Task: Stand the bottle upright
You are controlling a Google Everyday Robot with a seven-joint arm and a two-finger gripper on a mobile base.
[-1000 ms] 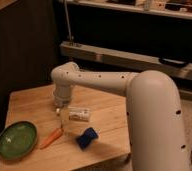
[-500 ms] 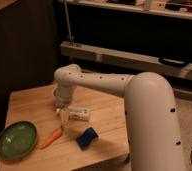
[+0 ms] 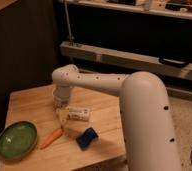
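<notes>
The bottle (image 3: pixel 78 114) is a small pale plastic bottle with a light label. It lies on its side near the middle of the wooden table (image 3: pixel 31 102). My white arm reaches over the table from the right. The gripper (image 3: pixel 63 119) points down at the bottle's left end, well above the tabletop. It looks open, and nothing is held in it. The bottle's left tip is partly hidden behind the gripper.
An orange carrot (image 3: pixel 51 138) lies in front of the gripper. A green bowl (image 3: pixel 16 140) sits at the table's front left, and a blue object (image 3: pixel 87 138) lies at the front right. Dark shelving and a metal rail (image 3: pixel 119 57) stand behind the table.
The gripper has sunk slightly toward the table at the bottle's left end. The bottle, carrot and bowl have stayed in place.
</notes>
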